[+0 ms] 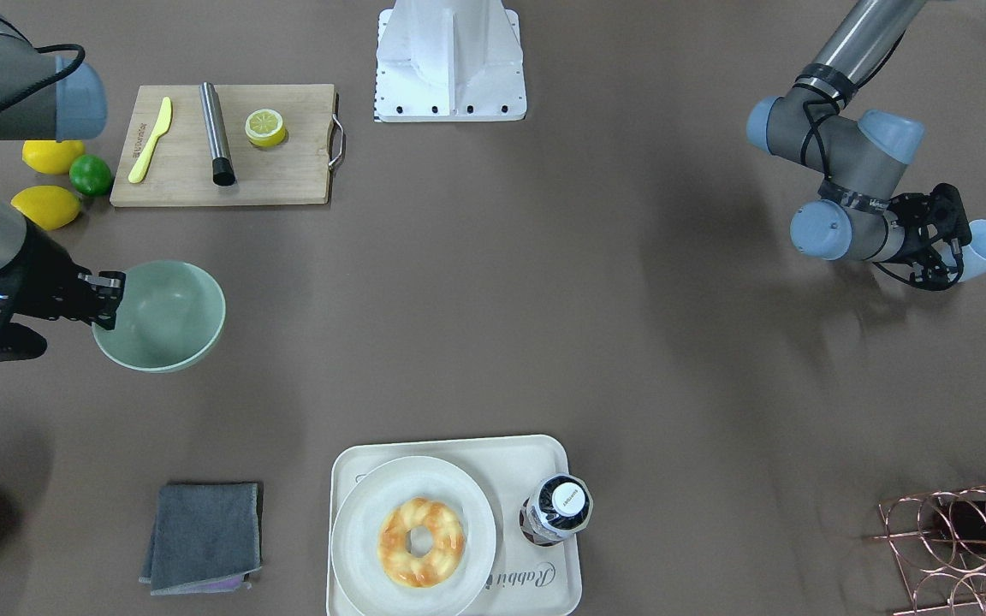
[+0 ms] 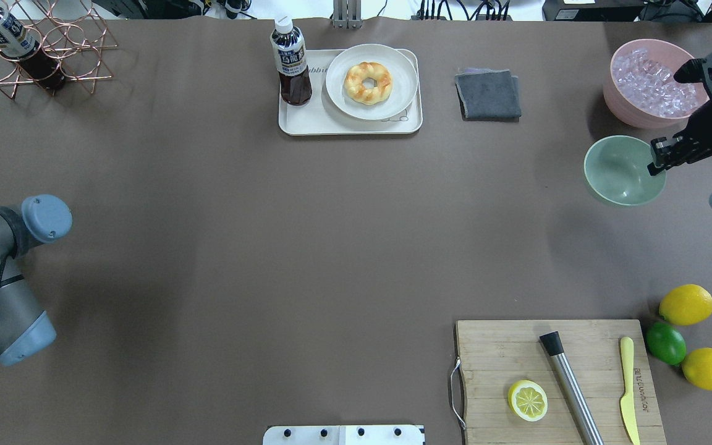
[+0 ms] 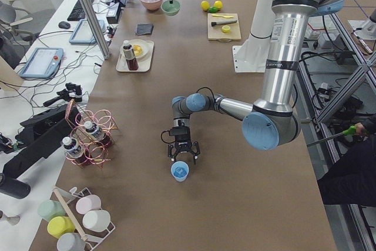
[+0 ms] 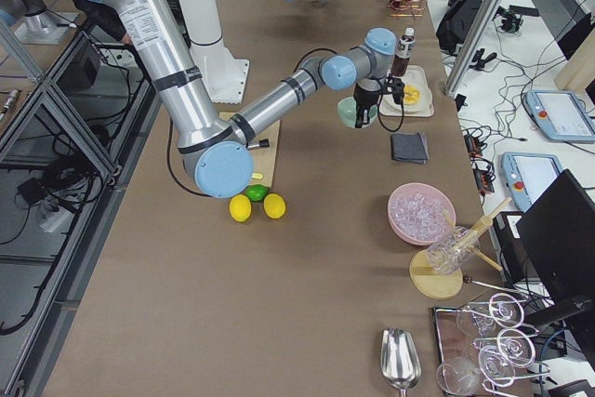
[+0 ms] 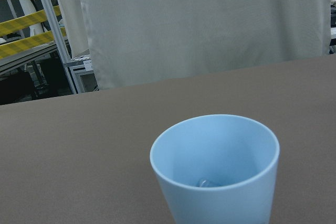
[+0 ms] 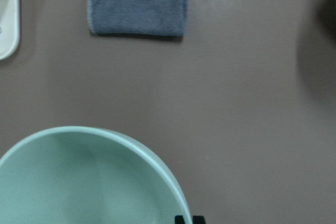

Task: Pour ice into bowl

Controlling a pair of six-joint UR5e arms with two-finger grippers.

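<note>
Right hand [image 2: 654, 165] is pinched closed on the rim of the mint bowl [image 2: 618, 170]; the wrist view shows both fingertips tight together at that rim. Bowl is at the robot's right end of the counter [image 2: 269, 247], just beside the pink tub [image 2: 615, 102] and near the grey cloth [image 2: 487, 94]. Cannot tell if it sits flat. Left hand [image 3: 184, 158] has its fingers spread and is not clamped. It is low over the counter at the opposite end, with the light blue cup [image 5: 220, 203] upright right in front of it; contact unclear. One small clear ice cube [image 5: 207, 183] shows at the cup's bottom. Cup and bowl are well apart.
</note>
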